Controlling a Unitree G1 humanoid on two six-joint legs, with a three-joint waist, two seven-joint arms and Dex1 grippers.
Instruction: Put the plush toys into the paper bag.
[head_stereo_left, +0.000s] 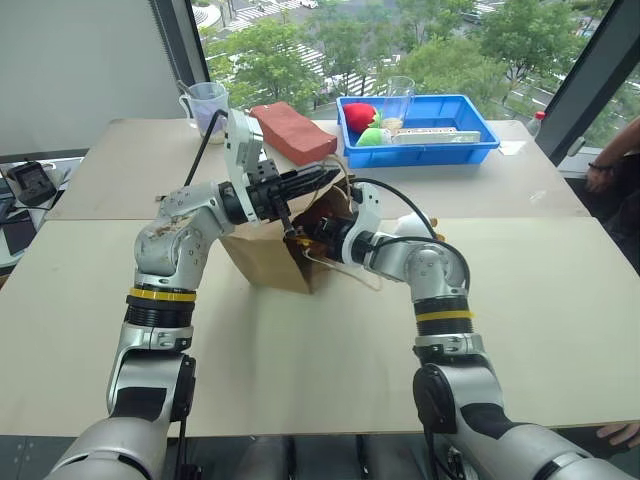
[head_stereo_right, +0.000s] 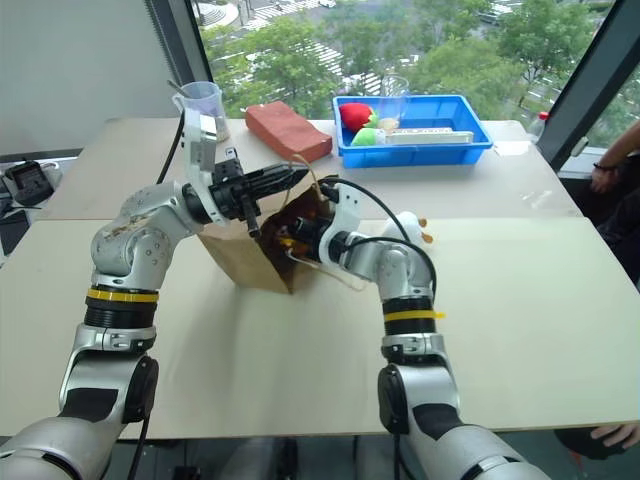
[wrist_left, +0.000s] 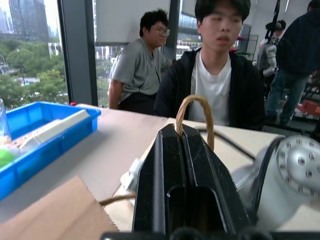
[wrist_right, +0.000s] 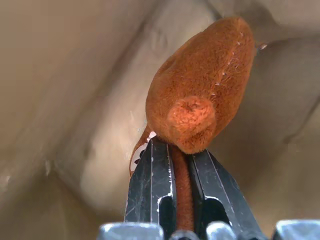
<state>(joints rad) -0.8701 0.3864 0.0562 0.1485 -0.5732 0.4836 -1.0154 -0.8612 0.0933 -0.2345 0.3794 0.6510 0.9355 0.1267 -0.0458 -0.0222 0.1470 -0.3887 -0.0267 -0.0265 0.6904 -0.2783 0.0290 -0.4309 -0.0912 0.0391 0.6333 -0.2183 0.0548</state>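
The paper bag is held open by its cord handle, clamped in the left gripper. The brown-orange toy, pinched in the right gripper, should be released deep inside; the white toy waits on the surface.

A pale table spans the scene, made of slabs with seams between them. At its far side sits a blue plastic bin holding a red round object, a green round object, a clear cup and a flat white piece. Just beside the bin lies a reddish-brown brick-like block. Farther along that edge stands a clear measuring jug. A dark device rests off the table's side. Two seated people face the table, with a third person standing behind them. Trees show through the window.
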